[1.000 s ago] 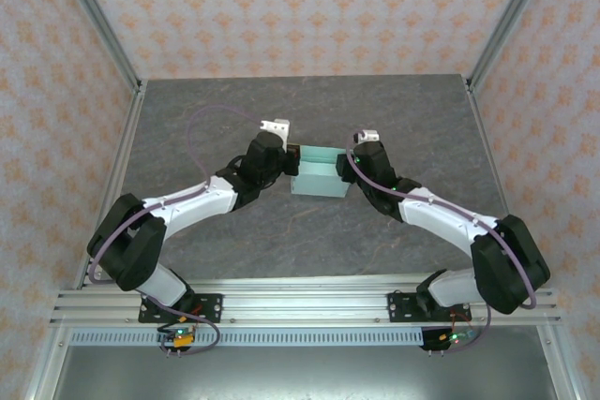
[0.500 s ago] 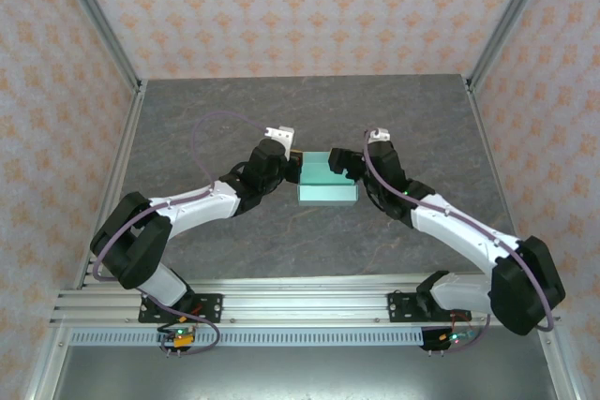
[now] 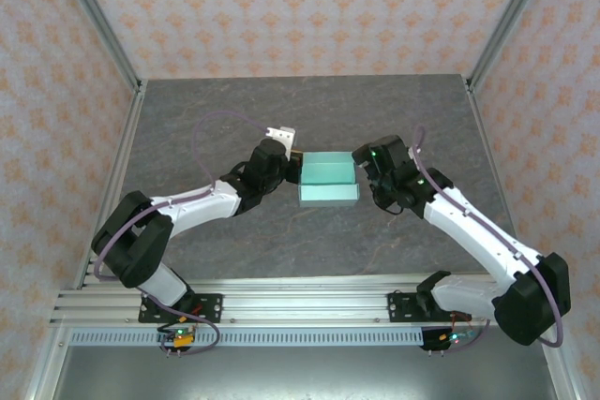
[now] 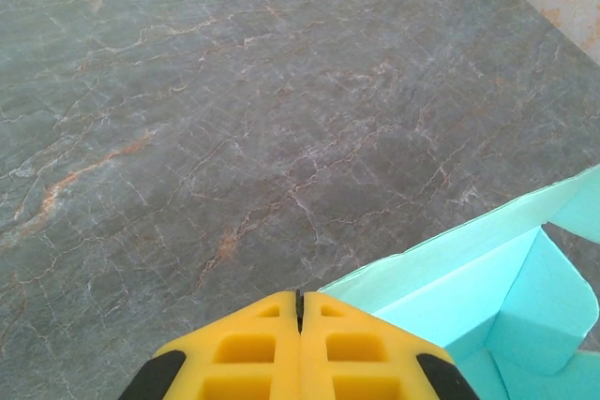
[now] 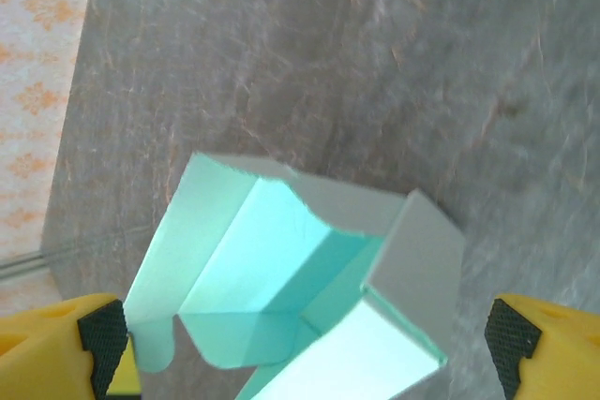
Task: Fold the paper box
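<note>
One closed left gripper [image 4: 300,299] touches paper box [image 3: 328,180]; right gripper [image 5: 307,336] gapes.

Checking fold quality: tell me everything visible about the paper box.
The paper box is pale mint thin card, folded into a shallow open-topped rectangle, walls raised, a rounded flap inside one end. It is held above the grey table. The left gripper, fingers shut, meets its left end; the right gripper hangs open by its right end.

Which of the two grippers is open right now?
The right gripper: its yellow fingers stand wide apart near the paper box, while the left gripper has its fingers pressed together.
</note>
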{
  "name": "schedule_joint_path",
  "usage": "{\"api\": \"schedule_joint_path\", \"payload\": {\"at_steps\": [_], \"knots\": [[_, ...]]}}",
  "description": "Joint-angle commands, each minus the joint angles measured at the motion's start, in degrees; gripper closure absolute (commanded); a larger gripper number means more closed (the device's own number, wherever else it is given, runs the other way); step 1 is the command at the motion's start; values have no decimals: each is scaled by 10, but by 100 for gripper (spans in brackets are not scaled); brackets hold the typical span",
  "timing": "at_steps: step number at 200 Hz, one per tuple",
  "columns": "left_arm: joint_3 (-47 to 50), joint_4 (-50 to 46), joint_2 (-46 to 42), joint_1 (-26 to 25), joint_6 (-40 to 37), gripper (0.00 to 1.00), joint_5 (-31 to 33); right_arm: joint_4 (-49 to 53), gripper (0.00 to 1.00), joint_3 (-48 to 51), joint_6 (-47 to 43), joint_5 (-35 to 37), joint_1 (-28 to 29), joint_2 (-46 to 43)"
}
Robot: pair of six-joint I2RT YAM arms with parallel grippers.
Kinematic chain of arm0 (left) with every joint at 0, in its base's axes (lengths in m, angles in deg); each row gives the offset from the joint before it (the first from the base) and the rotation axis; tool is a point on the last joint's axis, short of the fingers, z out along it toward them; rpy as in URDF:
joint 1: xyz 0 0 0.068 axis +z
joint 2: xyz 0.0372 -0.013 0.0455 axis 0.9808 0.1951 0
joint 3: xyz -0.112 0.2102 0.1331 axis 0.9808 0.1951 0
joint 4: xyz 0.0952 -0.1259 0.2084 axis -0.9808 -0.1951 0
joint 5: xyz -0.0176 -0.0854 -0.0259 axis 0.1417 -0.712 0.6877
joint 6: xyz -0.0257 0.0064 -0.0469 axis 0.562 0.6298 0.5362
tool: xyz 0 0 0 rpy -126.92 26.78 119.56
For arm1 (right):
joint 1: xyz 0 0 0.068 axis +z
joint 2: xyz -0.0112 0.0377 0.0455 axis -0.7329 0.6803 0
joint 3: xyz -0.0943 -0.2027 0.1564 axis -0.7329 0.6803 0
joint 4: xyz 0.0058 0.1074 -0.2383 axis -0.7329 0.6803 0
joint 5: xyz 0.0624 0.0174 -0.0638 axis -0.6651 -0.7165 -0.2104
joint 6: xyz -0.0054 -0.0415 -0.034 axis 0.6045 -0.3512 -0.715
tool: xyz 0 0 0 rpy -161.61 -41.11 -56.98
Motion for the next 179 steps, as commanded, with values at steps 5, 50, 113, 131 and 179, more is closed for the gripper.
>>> {"api": "schedule_joint_path", "payload": {"at_steps": [5,50,113,131,179], "knots": [[-38,-40,31,0,-7,99,12,-20,2,15,125,-53,31,7],[-101,-87,97,27,16,100,-37,49,52,-15,81,48,112,31],[-165,-113,163,61,50,100,-106,-50,67,-61,113,4,114,172],[-187,-134,177,66,57,99,-113,-44,69,-108,113,11,108,232],[-233,-167,227,85,94,99,-138,-12,71,-178,96,-8,59,354]]}}
